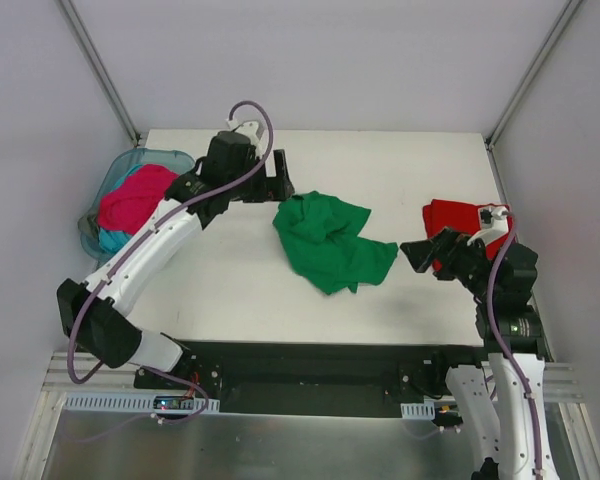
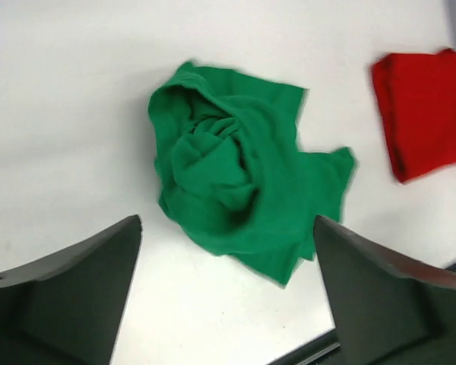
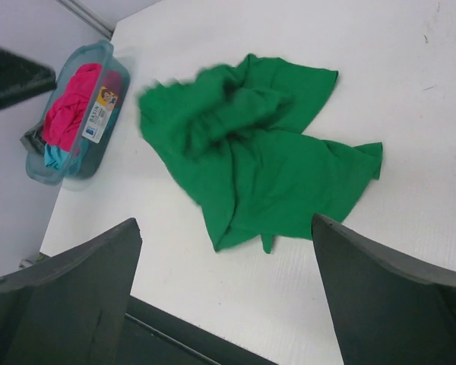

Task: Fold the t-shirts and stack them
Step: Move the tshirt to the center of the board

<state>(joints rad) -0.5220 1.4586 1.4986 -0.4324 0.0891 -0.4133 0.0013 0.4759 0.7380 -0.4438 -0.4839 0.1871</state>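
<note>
Crumpled cloth is the problem in hand: the green t-shirt [image 1: 330,240] lies bunched in the middle of the table [image 1: 230,285], twisted at its centre, with one flap trailing toward the right arm. It probably needs spreading flat before any fold will hold. The left gripper [image 1: 280,178] hovers just beyond the shirt's far-left edge and the right gripper [image 1: 417,257] sits beside its near-right corner. Both have their jaws spread wide with nothing between them. A good approach would be for each to pinch a single outer layer at opposite edges, ideally a hem or shoulder rather than the knotted core, then lift and draw apart so the twist falls out. Grabbing several layers at once risks dragging the bundle whole. The red t-shirt [image 1: 450,215] lies folded at the right, close behind the right gripper, which should avoid nudging it. Pink [image 1: 135,195] and teal [image 1: 110,240] shirts wait in the bin [image 1: 170,155] at the left.
</note>
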